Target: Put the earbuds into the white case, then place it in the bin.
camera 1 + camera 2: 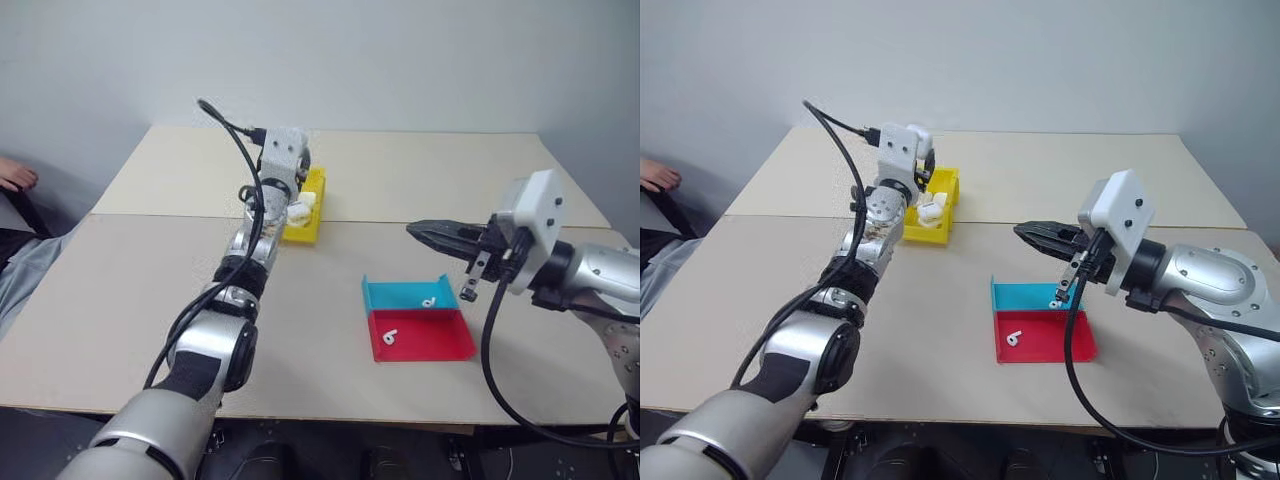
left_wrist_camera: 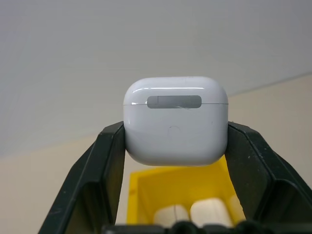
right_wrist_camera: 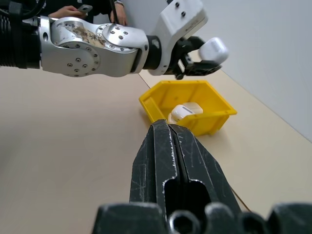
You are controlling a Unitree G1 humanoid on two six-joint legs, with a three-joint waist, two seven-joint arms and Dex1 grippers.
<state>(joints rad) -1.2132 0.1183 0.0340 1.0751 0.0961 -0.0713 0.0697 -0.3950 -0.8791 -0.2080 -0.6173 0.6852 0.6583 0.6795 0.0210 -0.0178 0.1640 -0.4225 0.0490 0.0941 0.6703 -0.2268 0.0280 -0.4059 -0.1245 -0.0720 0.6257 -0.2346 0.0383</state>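
Observation:
My left gripper (image 2: 175,130) is shut on the white case (image 2: 175,119), its lid closed, and holds it in the air just above the yellow bin (image 3: 214,113) at the table's far middle. At least three other white cases (image 3: 185,111) lie inside the bin. The two earbuds (image 1: 428,302) (image 1: 390,337) lie in the blue-and-red tray (image 1: 440,345), one on the blue half and one on the red. My right gripper (image 1: 422,231) is shut on nothing and hovers level above and behind the tray, pointing toward the bin.
The tray sits on the right half of the beige table (image 1: 120,300), a hand's width from the front edge. A person's hand (image 1: 15,176) shows past the table's left side. A grey wall stands behind the table.

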